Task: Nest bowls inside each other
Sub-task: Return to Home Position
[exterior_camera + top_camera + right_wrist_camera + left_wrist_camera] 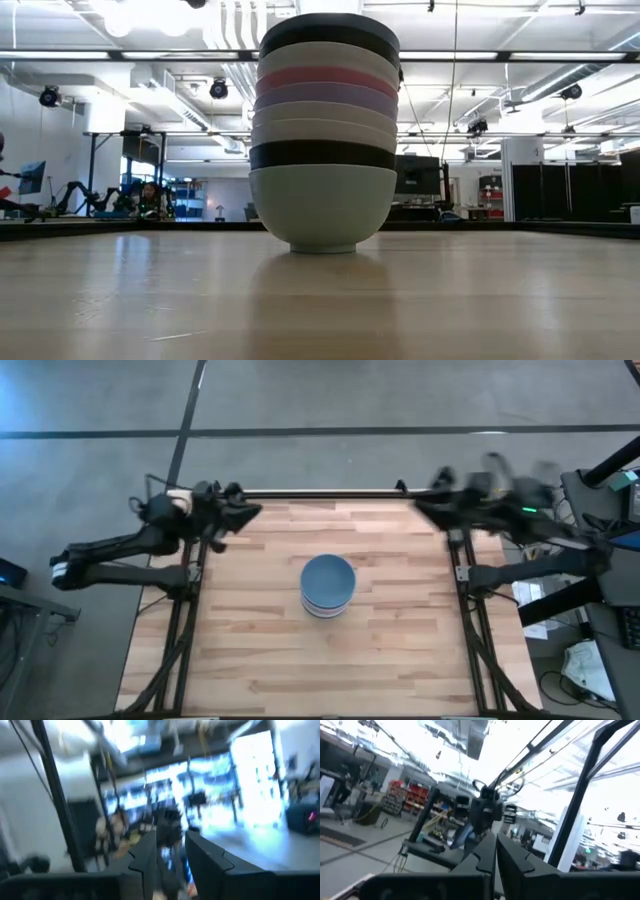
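Observation:
Several bowls stand nested in one stack [328, 585] at the middle of the table. From above, the top bowl [328, 577] is blue. In the low view the stack [323, 140] rests by the foot of a pale bottom bowl [322, 205], with dark, white, lavender and pink rims above it. My left gripper [250, 512] is shut at the far left corner, its fingers [495, 855] together and pointing out into the room. My right gripper [425, 500] is at the far right corner, with a gap showing between its fingers [172, 855]. Neither is near the stack.
The wooden table top [250, 660] lies bare around the stack. A black bar [330, 493] runs along the far edge between the two arms. Frame struts [180, 630] flank the table's left and right sides.

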